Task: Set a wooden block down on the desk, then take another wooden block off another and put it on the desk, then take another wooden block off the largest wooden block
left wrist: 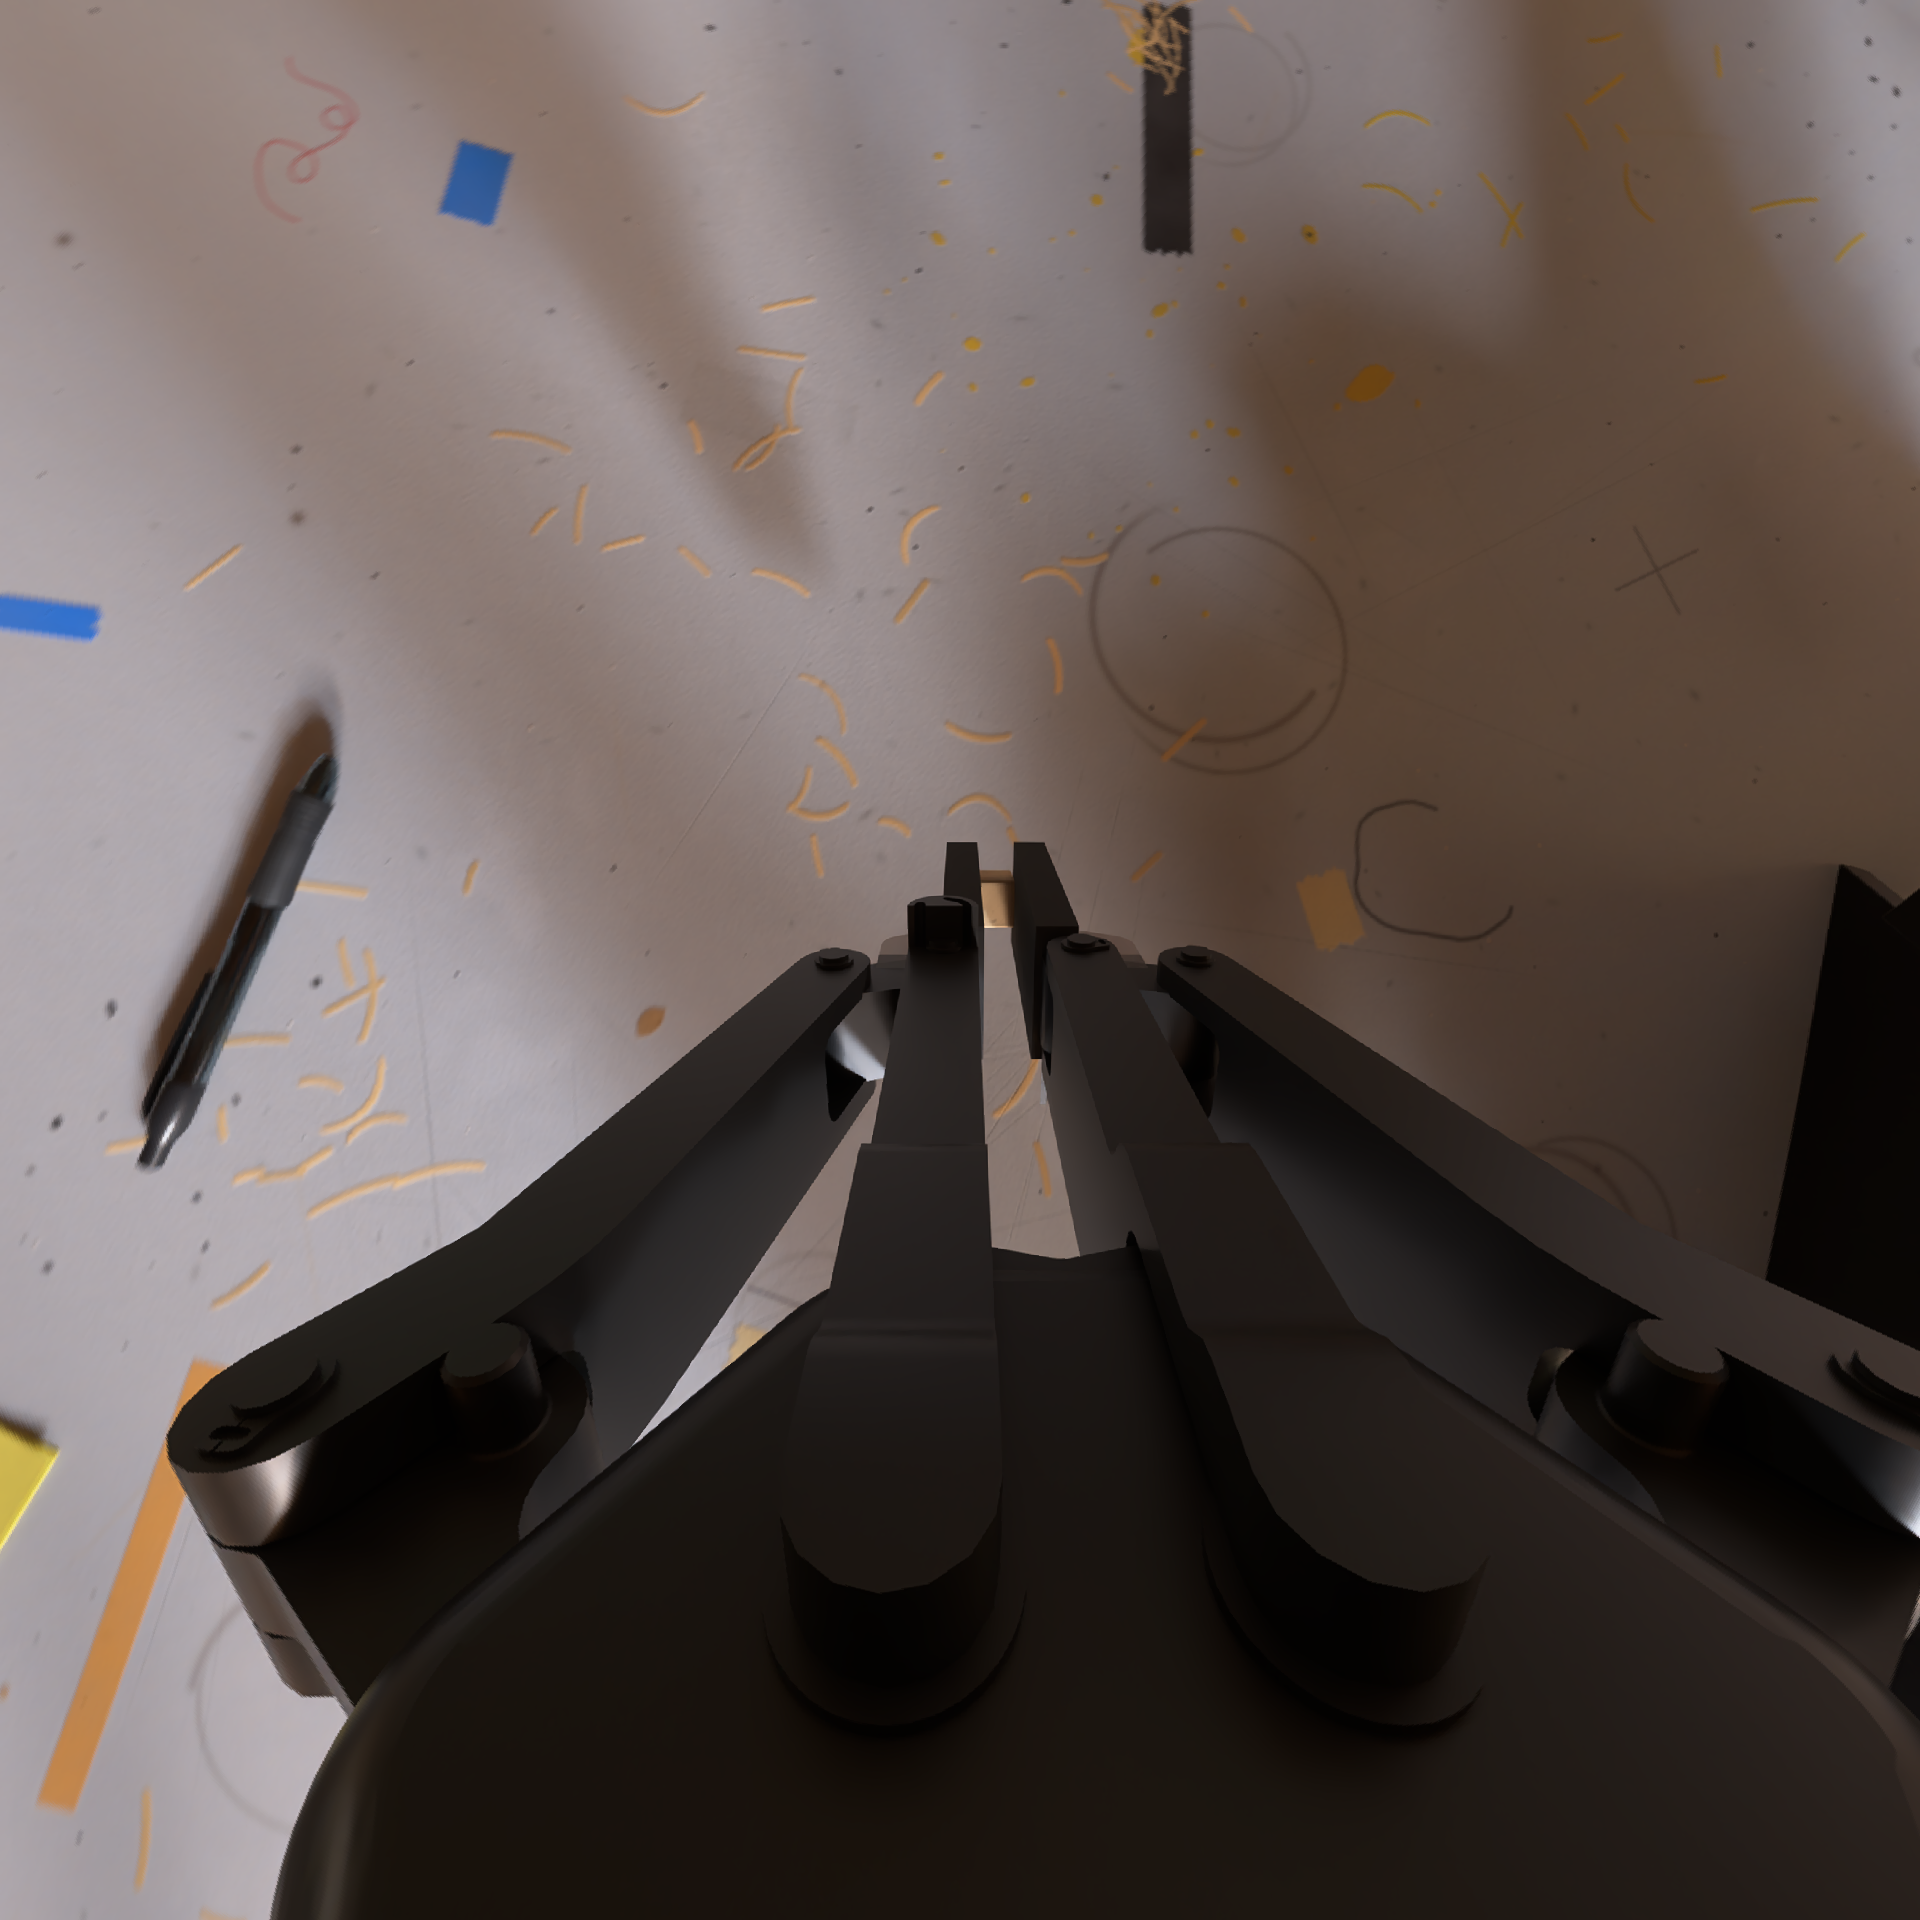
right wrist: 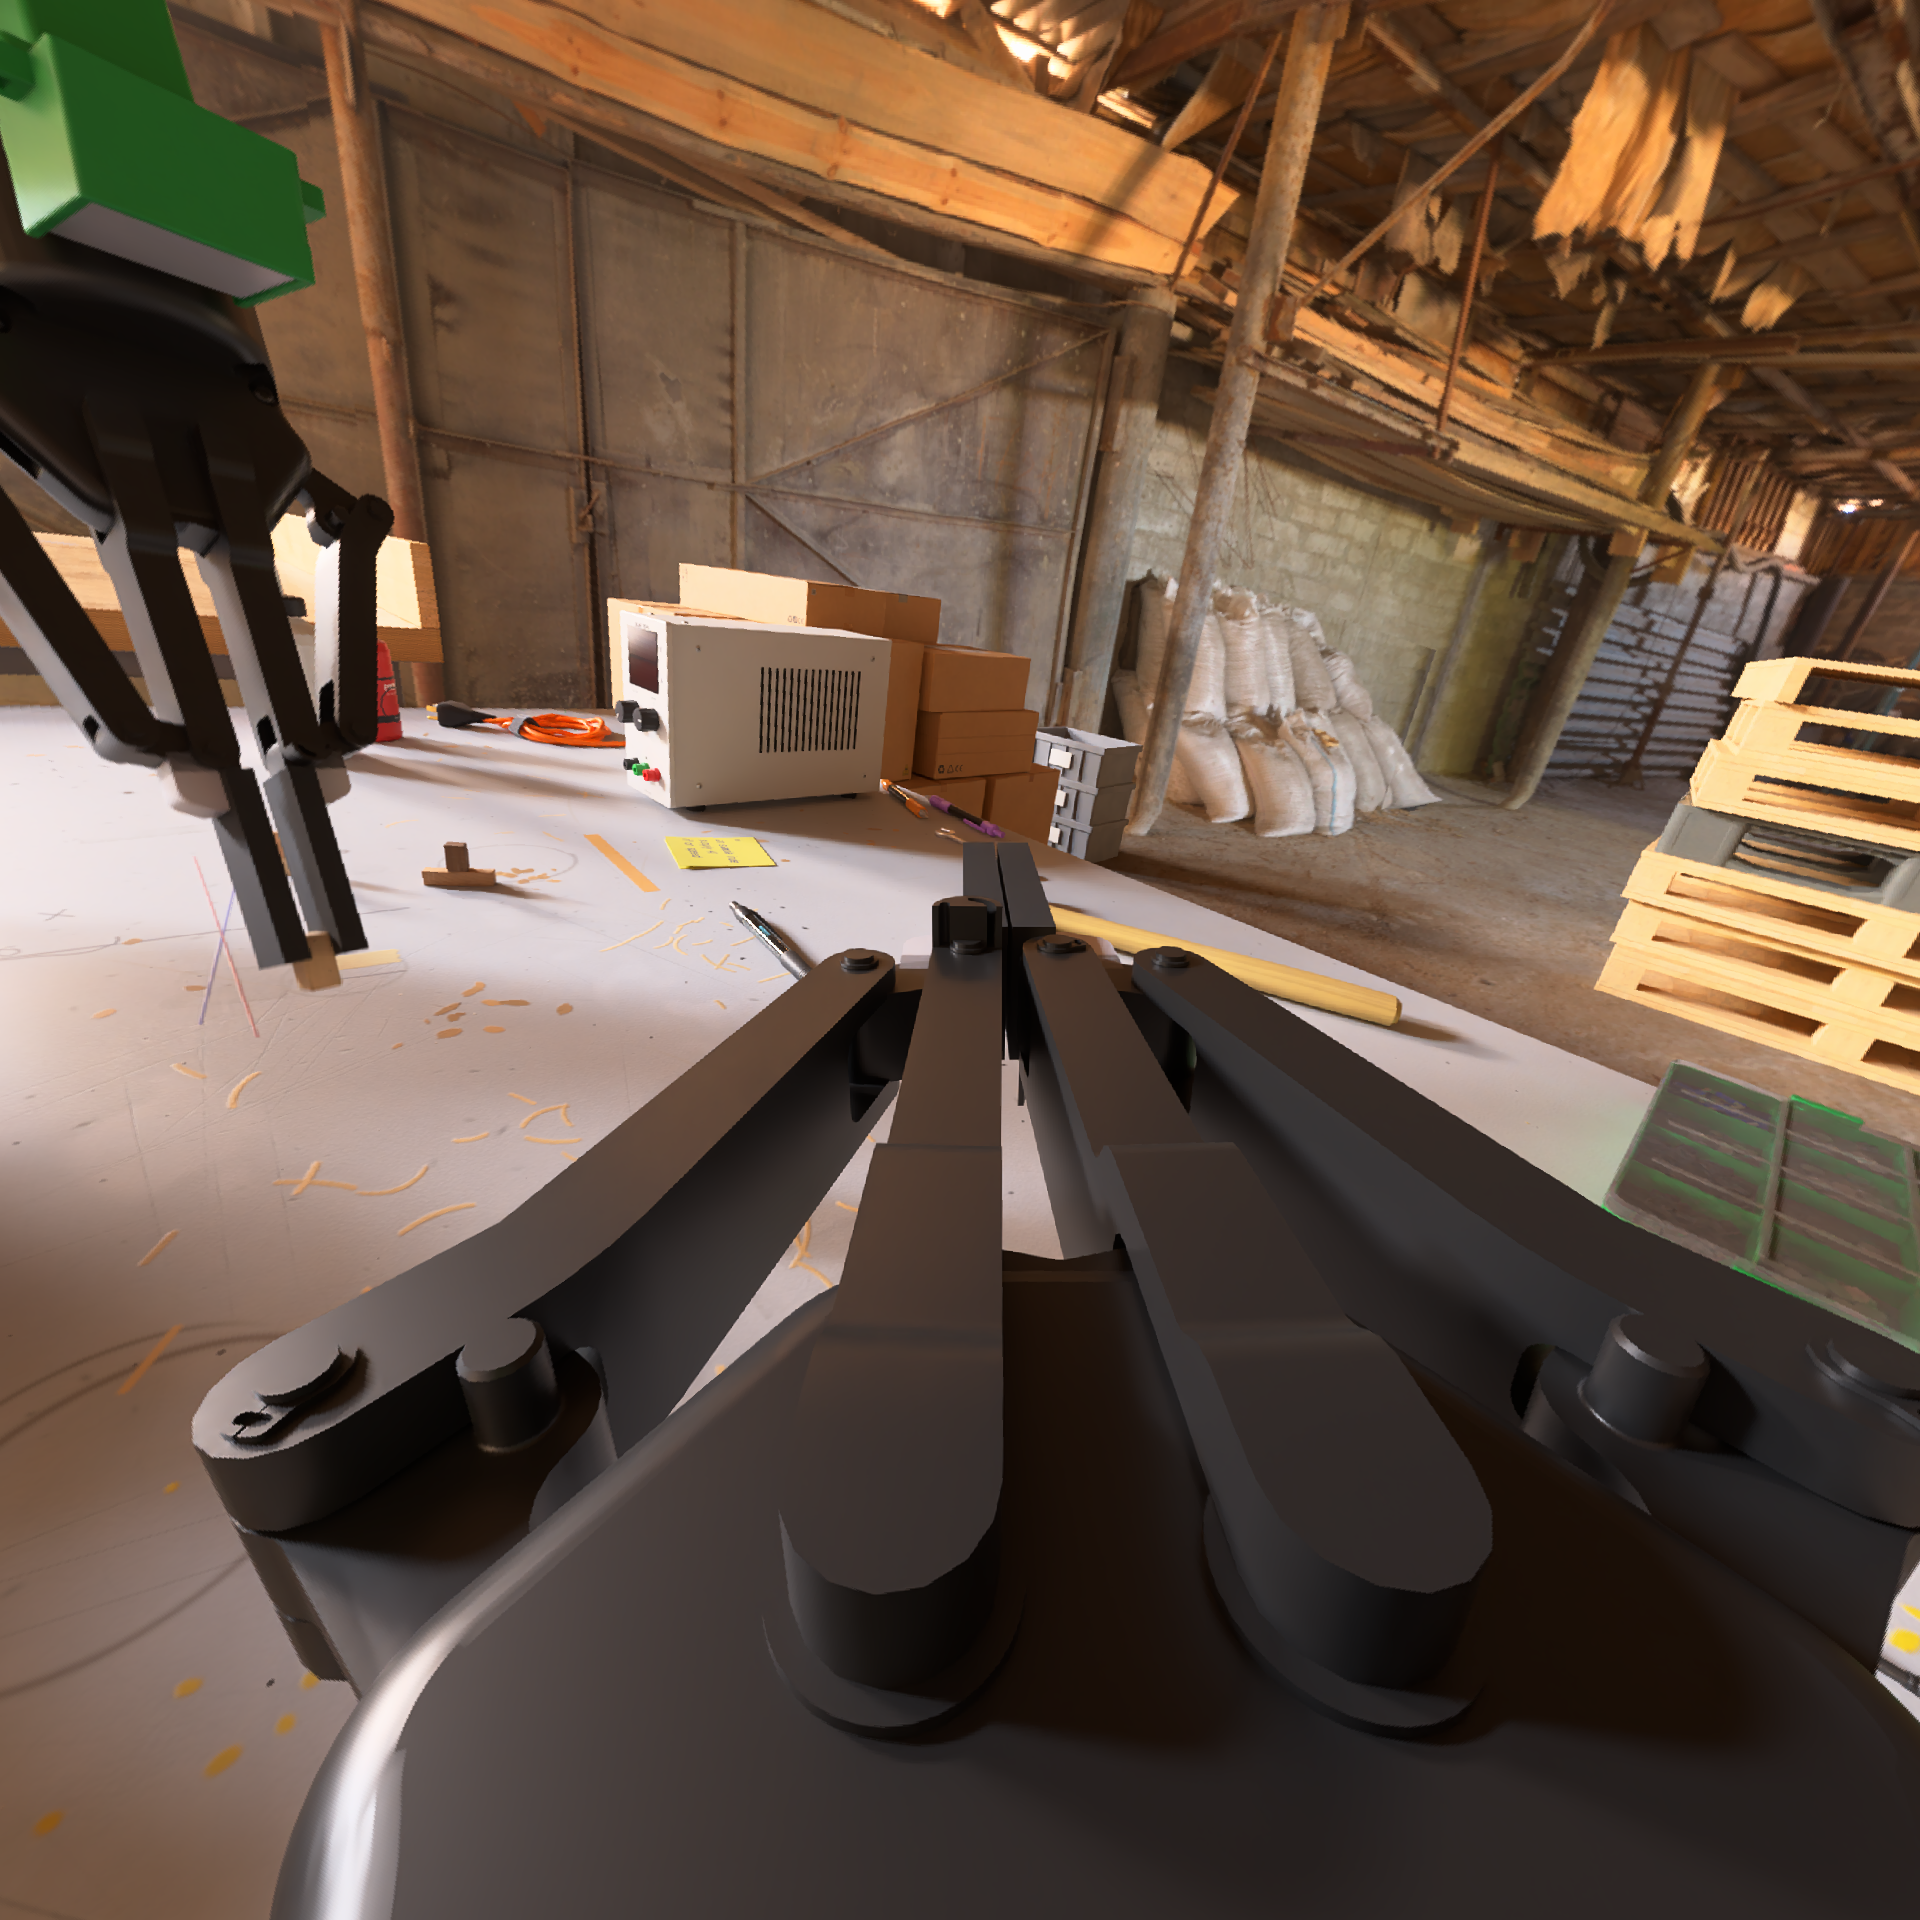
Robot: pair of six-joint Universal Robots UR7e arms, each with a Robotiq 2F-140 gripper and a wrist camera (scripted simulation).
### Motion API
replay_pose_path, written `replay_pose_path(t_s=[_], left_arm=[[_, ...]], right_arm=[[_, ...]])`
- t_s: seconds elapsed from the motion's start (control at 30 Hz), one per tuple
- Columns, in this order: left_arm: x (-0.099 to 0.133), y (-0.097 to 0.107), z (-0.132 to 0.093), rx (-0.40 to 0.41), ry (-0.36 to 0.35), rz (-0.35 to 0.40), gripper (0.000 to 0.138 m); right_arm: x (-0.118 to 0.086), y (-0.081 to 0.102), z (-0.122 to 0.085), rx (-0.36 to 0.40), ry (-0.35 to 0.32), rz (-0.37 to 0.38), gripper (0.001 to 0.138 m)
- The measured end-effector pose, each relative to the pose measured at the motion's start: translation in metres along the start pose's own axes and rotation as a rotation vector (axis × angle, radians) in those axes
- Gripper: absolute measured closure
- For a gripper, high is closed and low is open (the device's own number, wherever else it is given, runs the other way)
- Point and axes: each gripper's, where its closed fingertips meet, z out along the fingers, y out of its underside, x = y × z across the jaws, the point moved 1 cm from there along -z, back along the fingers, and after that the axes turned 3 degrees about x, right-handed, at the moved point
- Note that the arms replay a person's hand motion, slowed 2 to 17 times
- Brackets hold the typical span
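Observation:
My left gripper [left wrist: 995, 871] points down at the desk and is shut on a small wooden block [left wrist: 995, 899], of which only a sliver shows between the fingers. In the right wrist view the left gripper [right wrist: 310, 940] holds this block [right wrist: 318, 968] very low over the grey desk [right wrist: 125, 1091]; I cannot tell if it touches. Farther back, a small wooden block [right wrist: 454, 855] stands on a flat, larger wooden block [right wrist: 462, 879]. My right gripper [right wrist: 1003, 883] is shut and empty, hovering above the desk near its right edge.
A black pen [left wrist: 239, 945] lies to the left of the held block, and it also shows in the right wrist view [right wrist: 769, 938]. A white power supply [right wrist: 758, 717], cardboard boxes [right wrist: 966, 717], an orange cable [right wrist: 561, 729], a yellow note [right wrist: 719, 852] and a wooden handle [right wrist: 1226, 971] lie at the back and right.

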Motion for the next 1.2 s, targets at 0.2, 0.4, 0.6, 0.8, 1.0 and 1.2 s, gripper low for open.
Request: replay_pose_path(t_s=[0.2, 0.4, 0.6, 0.8, 1.0, 1.2], left_arm=[[0.016, -0.019, 0.031, -0.015, 0.048, 0.073, 0.129], [0.024, -0.03, 0.056, -0.051, 0.06, 0.139, 0.129], [0.029, -0.037, 0.074, -0.084, 0.065, 0.185, 0.129], [0.033, -0.04, 0.085, -0.103, 0.068, 0.211, 0.129], [0.032, -0.041, 0.092, -0.122, 0.054, 0.226, 0.129], [0.031, -0.039, 0.095, -0.14, 0.039, 0.232, 0.129]], right_arm=[[0.002, -0.001, -0.002, 0.003, 0.006, 0.0, 0.138], [0.003, 0.0, -0.003, 0.0, 0.008, 0.003, 0.138], [0.004, 0.002, -0.003, -0.011, 0.01, -0.003, 0.138], [0.001, 0.003, -0.004, -0.019, -0.001, -0.002, 0.138], [-0.003, 0.002, -0.005, -0.021, -0.025, -0.002, 0.138], [-0.01, 0.001, -0.004, -0.025, -0.057, -0.016, 0.138]])
